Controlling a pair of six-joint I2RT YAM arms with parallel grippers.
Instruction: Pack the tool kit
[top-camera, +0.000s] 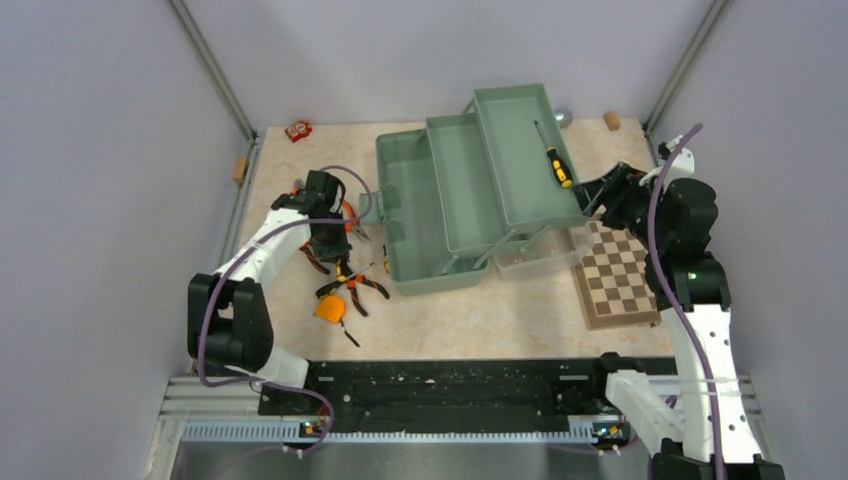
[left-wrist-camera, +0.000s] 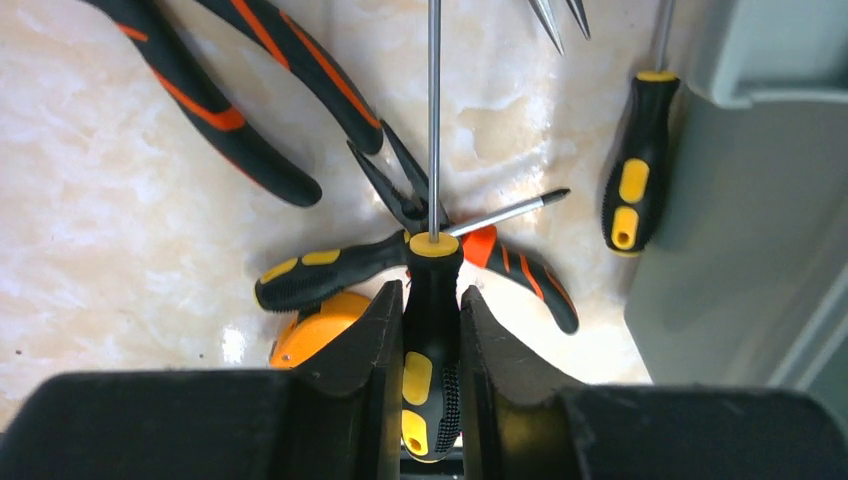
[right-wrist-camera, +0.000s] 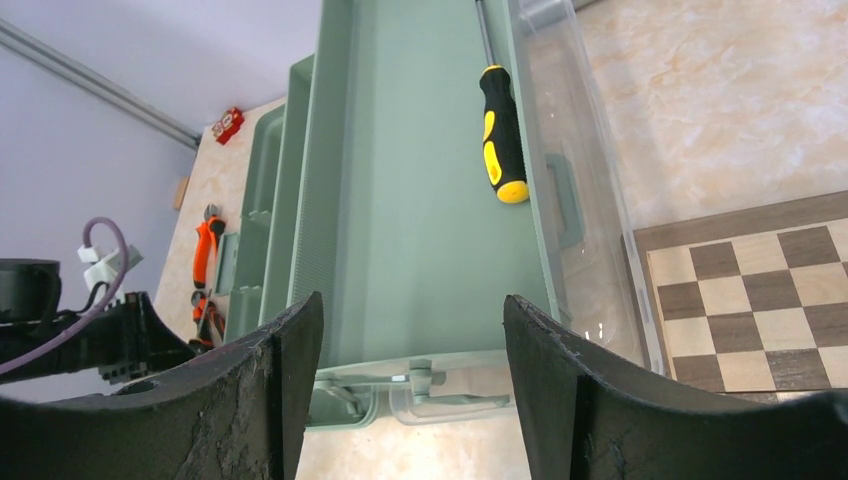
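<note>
Black-yellow screwdriver (left-wrist-camera: 434, 245), pinched by its handle in the left gripper (left-wrist-camera: 432, 292), lies crosswise to the fingers, shaft pointing away over the pliers (left-wrist-camera: 395, 190); right gripper (right-wrist-camera: 412, 303) hovers spread before the toolbox (right-wrist-camera: 420, 230).

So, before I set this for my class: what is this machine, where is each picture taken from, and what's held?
These are two robot arms bolted to a table. One picture looks down from above; the other two come from a camera on each wrist. The left gripper pinches a black-yellow screwdriver, among pliers and an orange tape measure on the table. The right gripper is open and empty, facing the green toolbox, its trays folded out; a second screwdriver lies in the top tray. A chessboard lies by the box.
</note>
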